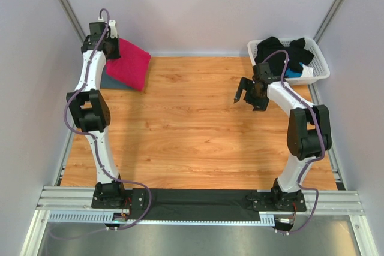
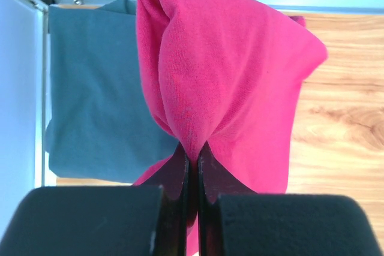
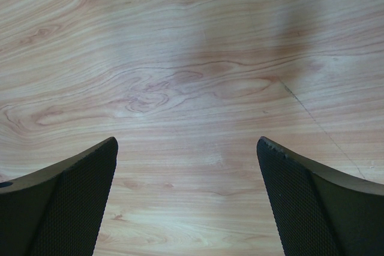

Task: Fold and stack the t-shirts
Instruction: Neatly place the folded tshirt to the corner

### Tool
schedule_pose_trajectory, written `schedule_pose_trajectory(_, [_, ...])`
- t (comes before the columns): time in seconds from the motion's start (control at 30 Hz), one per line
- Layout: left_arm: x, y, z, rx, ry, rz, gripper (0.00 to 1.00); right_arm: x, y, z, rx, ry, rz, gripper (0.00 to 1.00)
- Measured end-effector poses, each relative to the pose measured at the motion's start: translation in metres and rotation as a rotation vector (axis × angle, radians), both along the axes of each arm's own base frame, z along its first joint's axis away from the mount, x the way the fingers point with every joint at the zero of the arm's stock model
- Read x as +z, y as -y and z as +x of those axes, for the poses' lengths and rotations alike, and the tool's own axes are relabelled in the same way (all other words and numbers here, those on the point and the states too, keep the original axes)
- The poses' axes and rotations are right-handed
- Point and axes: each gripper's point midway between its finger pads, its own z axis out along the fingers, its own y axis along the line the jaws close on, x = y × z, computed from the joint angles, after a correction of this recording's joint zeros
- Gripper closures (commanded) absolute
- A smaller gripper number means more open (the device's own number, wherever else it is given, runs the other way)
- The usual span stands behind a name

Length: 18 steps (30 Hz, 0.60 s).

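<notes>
My left gripper (image 1: 113, 47) is shut on the magenta-pink t-shirt (image 1: 130, 63) at the far left corner and holds it up, folded and hanging, over the slate blue-grey t-shirt (image 1: 113, 81) that lies flat on the table. In the left wrist view the pink shirt (image 2: 234, 82) is pinched in my left gripper (image 2: 193, 159), with the blue-grey shirt (image 2: 90, 88) beneath and to the left. My right gripper (image 1: 241, 93) is open and empty above bare wood at the right; the right wrist view shows it (image 3: 187, 148) with jaws wide apart over the table.
A white lattice basket (image 1: 317, 71) with dark clothes (image 1: 282, 51) and a blue piece stands at the far right corner. Grey walls and metal rails close in the wooden table (image 1: 192, 130) on three sides.
</notes>
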Motion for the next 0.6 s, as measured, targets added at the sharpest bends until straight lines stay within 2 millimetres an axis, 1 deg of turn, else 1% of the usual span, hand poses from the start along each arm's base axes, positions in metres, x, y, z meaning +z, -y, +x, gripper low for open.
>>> schedule_pose_trajectory(0.17, [0.001,-0.021,0.001,0.042,0.016,-0.017,1.00,-0.003,-0.001,0.003,0.000,-0.016,-0.002,0.00])
schedule_pose_trajectory(0.27, [0.004,-0.032,0.006,0.077,0.046,-0.028,1.00,-0.002,-0.001,0.006,0.000,-0.019,-0.003,0.00])
schedule_pose_trajectory(0.33, [0.001,-0.041,0.009,0.101,0.061,-0.038,1.00,-0.001,-0.001,0.008,0.001,-0.018,-0.004,0.00])
schedule_pose_trajectory(0.47, [-0.019,-0.059,0.013,0.148,0.056,-0.071,1.00,0.000,-0.001,0.011,0.002,-0.025,-0.006,0.00])
schedule_pose_trajectory(0.57, [-0.043,-0.072,0.020,0.180,0.044,-0.089,1.00,0.001,-0.003,0.018,0.003,-0.029,-0.007,0.00])
schedule_pose_trajectory(0.6, [-0.058,-0.076,0.022,0.193,0.030,-0.097,1.00,0.001,-0.003,0.021,0.003,-0.029,-0.007,0.00])
